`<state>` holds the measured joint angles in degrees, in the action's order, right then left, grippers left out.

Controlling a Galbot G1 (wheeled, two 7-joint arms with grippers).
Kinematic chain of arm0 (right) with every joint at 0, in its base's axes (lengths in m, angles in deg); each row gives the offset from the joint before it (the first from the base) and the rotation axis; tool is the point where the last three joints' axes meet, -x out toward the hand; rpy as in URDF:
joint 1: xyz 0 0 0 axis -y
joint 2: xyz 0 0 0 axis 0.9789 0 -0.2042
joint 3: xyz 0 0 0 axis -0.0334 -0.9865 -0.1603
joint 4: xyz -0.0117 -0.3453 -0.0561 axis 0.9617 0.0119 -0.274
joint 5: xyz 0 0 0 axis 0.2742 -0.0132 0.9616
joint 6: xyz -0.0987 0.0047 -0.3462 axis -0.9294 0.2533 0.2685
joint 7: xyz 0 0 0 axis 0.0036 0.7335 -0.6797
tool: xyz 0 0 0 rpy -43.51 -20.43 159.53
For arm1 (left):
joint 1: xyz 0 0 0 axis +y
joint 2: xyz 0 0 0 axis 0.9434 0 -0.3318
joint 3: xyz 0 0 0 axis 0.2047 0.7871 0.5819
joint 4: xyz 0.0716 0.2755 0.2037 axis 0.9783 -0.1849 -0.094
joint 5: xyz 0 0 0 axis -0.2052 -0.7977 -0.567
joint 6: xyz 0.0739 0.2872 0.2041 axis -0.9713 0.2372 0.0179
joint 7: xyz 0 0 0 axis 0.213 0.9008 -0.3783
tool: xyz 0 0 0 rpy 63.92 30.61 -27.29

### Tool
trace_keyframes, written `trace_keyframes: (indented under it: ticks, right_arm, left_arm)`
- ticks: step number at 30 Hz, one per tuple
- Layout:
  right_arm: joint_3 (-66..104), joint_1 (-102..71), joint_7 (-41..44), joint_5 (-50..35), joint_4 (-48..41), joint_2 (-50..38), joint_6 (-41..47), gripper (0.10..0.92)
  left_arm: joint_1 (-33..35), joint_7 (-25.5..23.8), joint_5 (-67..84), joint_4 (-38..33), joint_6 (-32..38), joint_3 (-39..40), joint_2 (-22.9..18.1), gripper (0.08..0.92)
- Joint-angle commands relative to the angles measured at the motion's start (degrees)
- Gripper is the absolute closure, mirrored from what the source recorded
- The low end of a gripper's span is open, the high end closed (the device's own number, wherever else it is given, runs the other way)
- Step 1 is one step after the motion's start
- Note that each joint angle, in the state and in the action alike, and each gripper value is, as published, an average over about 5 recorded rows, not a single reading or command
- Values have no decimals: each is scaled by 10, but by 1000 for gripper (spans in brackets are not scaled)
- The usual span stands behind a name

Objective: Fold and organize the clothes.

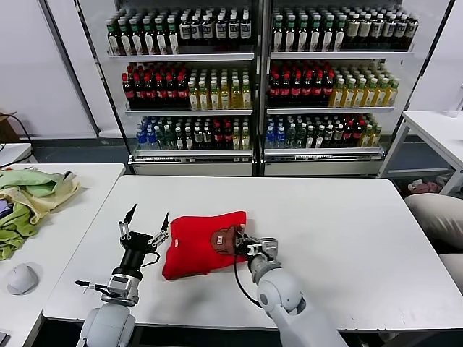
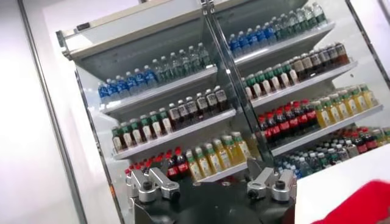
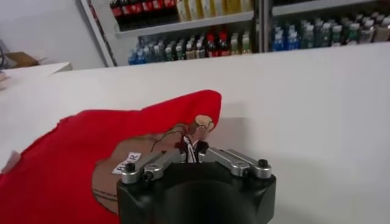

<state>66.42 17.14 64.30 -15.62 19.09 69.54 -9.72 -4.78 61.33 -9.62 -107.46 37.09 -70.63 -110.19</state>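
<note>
1. The red shirt (image 1: pixel 202 242) is lying bunched and partly folded on the white table (image 1: pixel 347 231), just left of centre in the lower half of the head view, its brown-hatted print (image 1: pixel 226 238) facing up near its right edge.
2. The right gripper (image 1: pixel 244 246) is sitting at the shirt's right edge, right on the print; in the right wrist view its fingers (image 3: pixel 195 146) are drawn narrow, tips together against the fabric (image 3: pixel 79 152), seemingly pinching it.
3. The left gripper (image 1: pixel 147 220) is hovering just beside the shirt's left edge, lower left of centre, its two dark fingers spread wide and pointing up, holding nothing.
4. From the left wrist view, a corner of the red shirt (image 2: pixel 359 207) is showing at the lower right.
5. Drink shelves (image 1: pixel 253 79) are filling the top of the head view, and pale green and yellowish cloths (image 1: pixel 29 199) are lying on a side table at the left edge.
</note>
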Motion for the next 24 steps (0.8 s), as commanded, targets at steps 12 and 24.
trace_keyframes:
  ticks: [12,24]
  right_arm:
    - [177,-212,18,156,150,-106,-59,857]
    - [258,-183,78,197,167,-126,-130,570]
  left_arm:
    - [-52,74,-174,56,74,67,-13,177]
    - [-108,23,-136,77,89,45,-23,177]
